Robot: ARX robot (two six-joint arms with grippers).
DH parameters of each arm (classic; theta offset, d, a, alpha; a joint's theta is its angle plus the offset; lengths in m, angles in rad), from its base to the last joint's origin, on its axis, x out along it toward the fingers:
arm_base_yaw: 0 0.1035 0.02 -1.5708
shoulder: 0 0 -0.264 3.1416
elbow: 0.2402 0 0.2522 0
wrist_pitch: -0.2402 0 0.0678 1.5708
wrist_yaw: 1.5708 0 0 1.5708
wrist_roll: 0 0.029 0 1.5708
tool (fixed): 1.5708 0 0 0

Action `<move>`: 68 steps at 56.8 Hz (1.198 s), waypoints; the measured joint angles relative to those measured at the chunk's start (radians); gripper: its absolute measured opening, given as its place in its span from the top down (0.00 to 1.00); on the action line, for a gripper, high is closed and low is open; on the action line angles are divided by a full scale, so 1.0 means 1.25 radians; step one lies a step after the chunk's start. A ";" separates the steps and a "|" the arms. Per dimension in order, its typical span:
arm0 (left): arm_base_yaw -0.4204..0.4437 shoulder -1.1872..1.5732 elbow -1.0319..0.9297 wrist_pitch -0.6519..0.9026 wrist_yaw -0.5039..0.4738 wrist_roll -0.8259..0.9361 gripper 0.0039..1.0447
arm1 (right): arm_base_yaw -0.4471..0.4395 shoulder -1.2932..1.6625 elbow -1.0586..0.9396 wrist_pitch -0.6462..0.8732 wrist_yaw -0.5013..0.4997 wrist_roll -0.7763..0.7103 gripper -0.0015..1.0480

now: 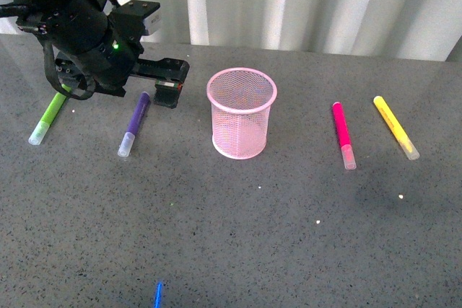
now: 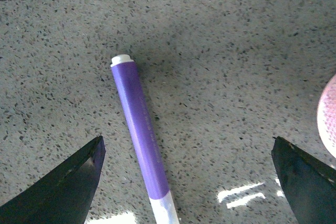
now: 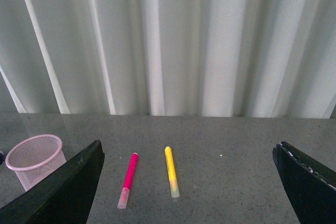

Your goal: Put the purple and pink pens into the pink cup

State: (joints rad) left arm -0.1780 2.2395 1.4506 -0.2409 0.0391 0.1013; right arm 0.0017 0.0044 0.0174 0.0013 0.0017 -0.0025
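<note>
The left claw point(image 1: 148, 81) hangs over the table point(image 1: 253, 236) with its two dark fingers point(image 2: 68, 187) spread wide and nothing clamped between them. Directly below it lies the purple pen point(image 1: 135, 124), flat on the table. In the left wrist view the purple pen point(image 2: 139, 129) sits inside the gap, closer to one finger than the other and touching neither. Its long axis runs across the line joining the fingers. From the front, its plain butt end tucks under the claw toward the back of the table, while its clear cap points toward the robot, leaning slightly outward.

The pink cup point(image 1: 242, 113) stands upright just to the inner side of this claw, near it but apart, and its rim point(image 2: 328, 114) only edges into the wrist view. On the claw's outer side a lime-green marker point(image 1: 49, 115) lies at a slant.

The pink pen point(image 1: 341, 133) rests well away from the left claw, beyond the cup, lengthwise front to back with its clear cap toward the robot. A yellow marker point(image 1: 393, 126) lies just past it.

The right claw point(image 3: 186, 187) is also spread open and empty, held off the table; the pink pen point(image 3: 128, 177) lies out ahead of it, between its fingers' lines, capped end nearest it
</note>
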 joint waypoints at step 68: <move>0.015 0.150 0.146 -0.044 -0.016 0.039 0.78 | 0.000 0.000 0.000 0.000 0.000 0.000 0.07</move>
State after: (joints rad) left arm -0.1593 2.4275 1.6325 -0.2958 0.0196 0.1497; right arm 0.0017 0.0044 0.0174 0.0013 0.0017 -0.0025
